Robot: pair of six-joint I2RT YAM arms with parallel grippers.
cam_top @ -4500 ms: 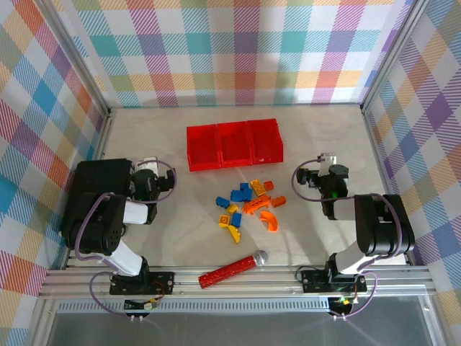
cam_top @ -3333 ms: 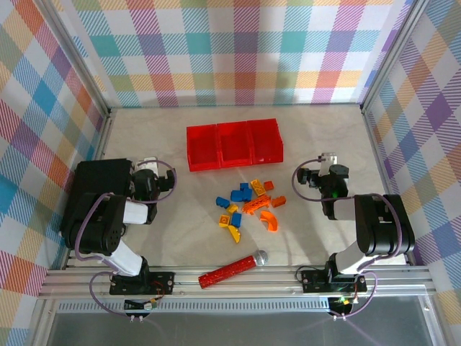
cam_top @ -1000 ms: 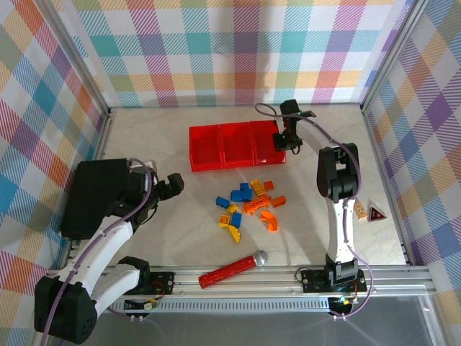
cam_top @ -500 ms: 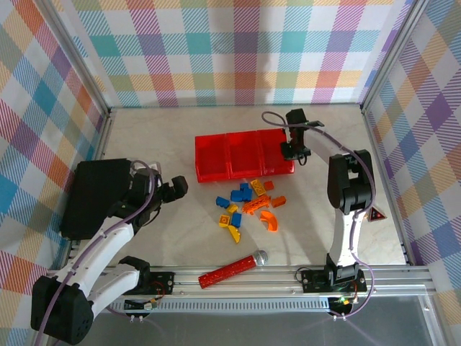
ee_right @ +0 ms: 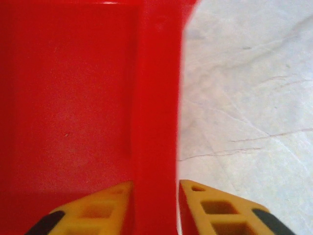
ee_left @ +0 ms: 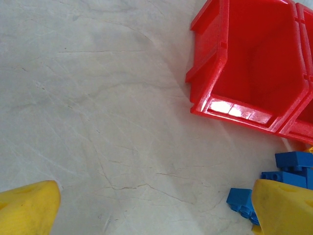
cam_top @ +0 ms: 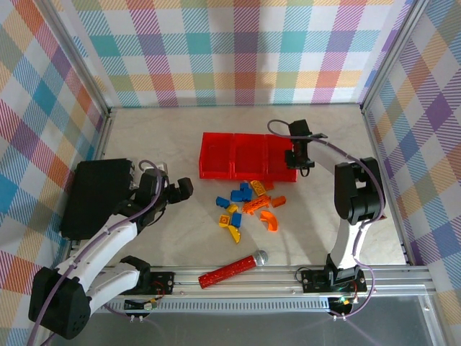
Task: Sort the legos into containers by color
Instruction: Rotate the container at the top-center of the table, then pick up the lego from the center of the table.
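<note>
**Red bins being let go at one end, legos out on the table**

The right gripper was at the right end of the row of red bins. Its wrist camera looked down on its two yellow fingers. One finger was inside the last bin and the other was outside, over the table. The red end wall ran between them. Both fingers were still close to the wall, but the gripper was opening and letting go of it.

The left gripper hung well above the table, to the left of the legos. Its yellow fingers were spread wide apart, with only bare table between them. The corner of the left bin was up ahead of it. A few blue legos lay just beside its right finger.

The legos were blue, yellow and orange. They lay in a loose pile on the table, just in front of the middle and right bins. Some bricks touched each other. The far ones came very near the front wall of the bins, and all of them were outside.

A black box stood on the left, right beside the left arm. A long red stick with a silver ball end lay near the front rail, on the near side of the pile.
</note>
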